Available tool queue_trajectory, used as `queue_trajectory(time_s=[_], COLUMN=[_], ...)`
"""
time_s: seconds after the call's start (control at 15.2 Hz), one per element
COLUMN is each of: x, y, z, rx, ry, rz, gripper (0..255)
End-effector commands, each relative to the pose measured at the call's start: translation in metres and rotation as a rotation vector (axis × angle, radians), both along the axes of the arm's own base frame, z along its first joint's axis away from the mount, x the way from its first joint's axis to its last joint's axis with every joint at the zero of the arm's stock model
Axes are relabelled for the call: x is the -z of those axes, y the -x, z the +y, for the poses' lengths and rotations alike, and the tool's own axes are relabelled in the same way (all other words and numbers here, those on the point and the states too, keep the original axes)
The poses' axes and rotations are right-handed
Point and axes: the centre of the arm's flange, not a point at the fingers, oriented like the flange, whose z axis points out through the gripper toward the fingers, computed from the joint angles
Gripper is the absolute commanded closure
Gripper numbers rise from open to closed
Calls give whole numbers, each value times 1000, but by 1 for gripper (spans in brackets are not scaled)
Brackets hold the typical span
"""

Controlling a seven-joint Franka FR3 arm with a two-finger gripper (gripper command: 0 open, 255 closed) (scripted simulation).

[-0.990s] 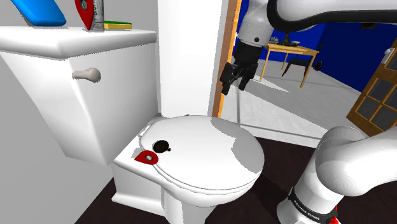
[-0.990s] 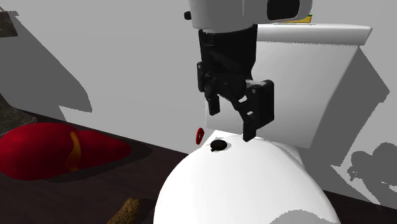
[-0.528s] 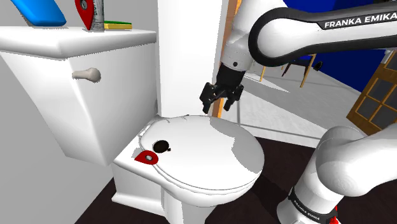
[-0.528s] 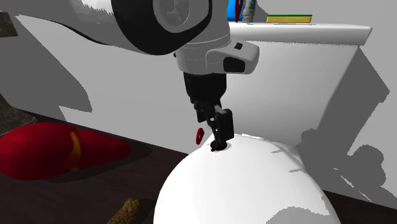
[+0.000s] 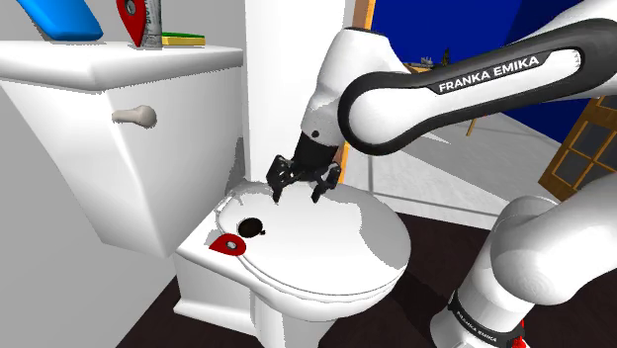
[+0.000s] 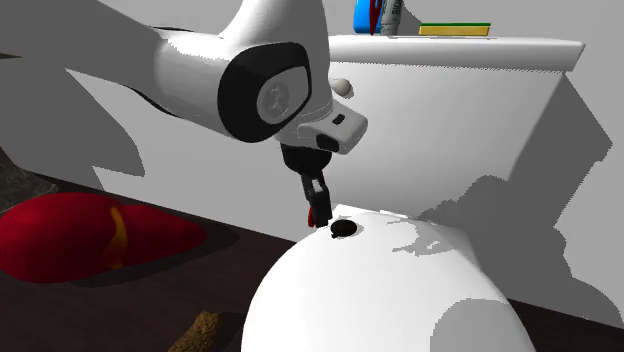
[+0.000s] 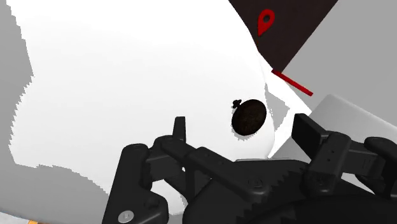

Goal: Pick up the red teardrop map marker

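The red teardrop map marker (image 5: 229, 245) has a round hole and lies on the ledge of the white toilet (image 5: 326, 242), behind the shut lid on the shoulder view's left. A small black knob (image 5: 251, 226) sits right beside it. My black gripper (image 5: 298, 188) hovers just above the lid's rear, open and holding nothing, a short way right of the knob. In the second exterior view the gripper (image 6: 318, 205) partly covers the marker (image 6: 311, 213). In the wrist view the marker (image 7: 265, 21) shows beyond the knob (image 7: 248, 118), ahead of the spread fingers.
The cistern (image 5: 119, 148) stands close behind, with a flush handle (image 5: 135, 117). On its top are a blue object (image 5: 59, 18), another red marker shape (image 5: 131, 20) and a green pad (image 5: 183, 40). A bulky, rounded red object (image 6: 85, 238) lies on the dark floor.
The arm has swung down and to the shoulder view's left, from beside the doorway to just above the lid's rear. The gripper has stayed open; the marker has not moved.
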Motion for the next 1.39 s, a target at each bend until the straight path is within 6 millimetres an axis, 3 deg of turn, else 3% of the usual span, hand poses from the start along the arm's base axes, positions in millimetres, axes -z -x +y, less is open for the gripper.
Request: queue_trajectory(time_s=[0.0, 0.66, 1.25, 1.32], x=[15, 77, 117, 117], y=[-10, -71, -71, -71], z=[15, 98, 98, 97], rx=[47, 253, 253, 253], ry=[-28, -147, -147, -147], rz=[-9, -44, -44, -44], gripper=[0, 0, 0, 255])
